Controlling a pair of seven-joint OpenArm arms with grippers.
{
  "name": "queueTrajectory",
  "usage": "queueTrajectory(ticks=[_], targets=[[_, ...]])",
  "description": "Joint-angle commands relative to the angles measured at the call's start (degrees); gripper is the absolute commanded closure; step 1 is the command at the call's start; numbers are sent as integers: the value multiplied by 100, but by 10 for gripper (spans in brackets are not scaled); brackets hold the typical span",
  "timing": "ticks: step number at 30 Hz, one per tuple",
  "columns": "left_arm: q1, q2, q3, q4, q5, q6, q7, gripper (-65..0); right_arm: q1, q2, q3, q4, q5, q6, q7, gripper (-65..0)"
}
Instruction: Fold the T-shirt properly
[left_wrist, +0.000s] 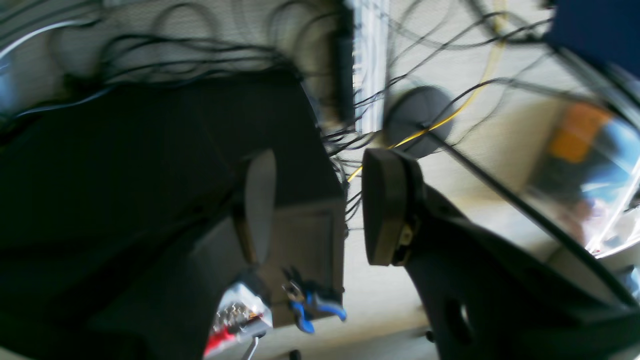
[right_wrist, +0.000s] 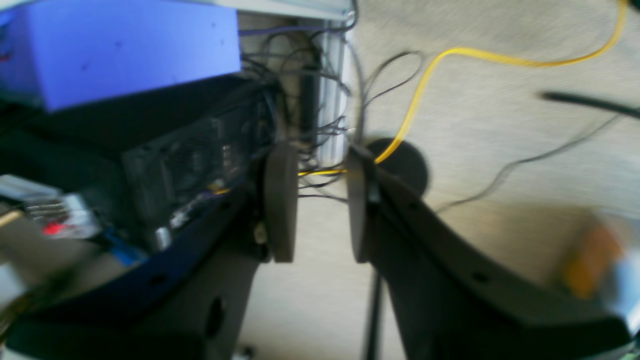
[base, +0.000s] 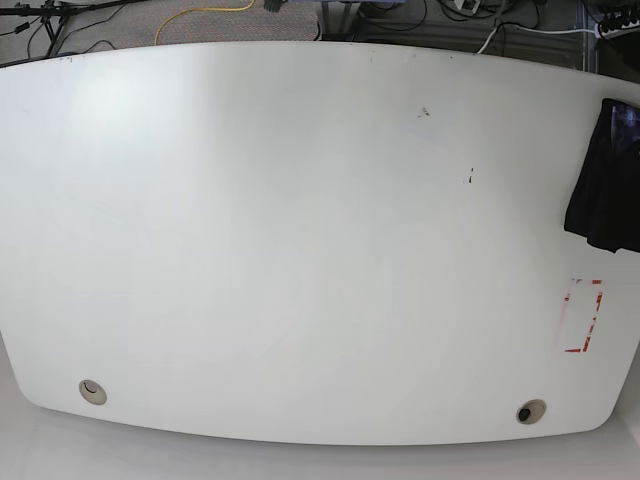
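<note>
— How is the base view lit?
— Brightly and evenly — a soft sheen is seen across the white table, whose edges are bowed by the lens.
— And the wrist views?
— Both are smeared by blur, dim at left.

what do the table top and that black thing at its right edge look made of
Table: looks like smooth white laminate or painted board, with a soft sheen and small scuffs. T-shirt: seems soft matte black fabric, since it hangs limp with folds over the edge; the weave is too small to tell.

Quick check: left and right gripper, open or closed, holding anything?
Left gripper: open, holding nothing.
Right gripper: open, holding nothing.
</note>
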Motion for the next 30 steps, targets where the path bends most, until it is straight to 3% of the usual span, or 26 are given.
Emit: queueTrajectory(ticks=[1,6,11,15,20,30], targets=[[-228,-75,-24,-531,3,16,-37,-253,148,26,3,-425,-6,-28,52,-163],[-949,-93,-24,-1709,3,16,-46,-253,605,149,-6,-1102,-59,-230,166,-165],[-1485,-119,-15,-2553,12,16,-398,-253,1001,158,-6,-1674,-314,-432,333,-165],[-1766,-101,-15,-3098,179,385,-661,-254,1326,158,-6,-2122,-498,-591,360,-165],[-2056,-75,-15,-3502,434,860,-811,-254,1660,166,-6,-2526,-604,-626,368,-166],[-2302,30,-15,-3670,486,913,-758,-254,2223,166,-6,-3212,-604,-626,360,-166]])
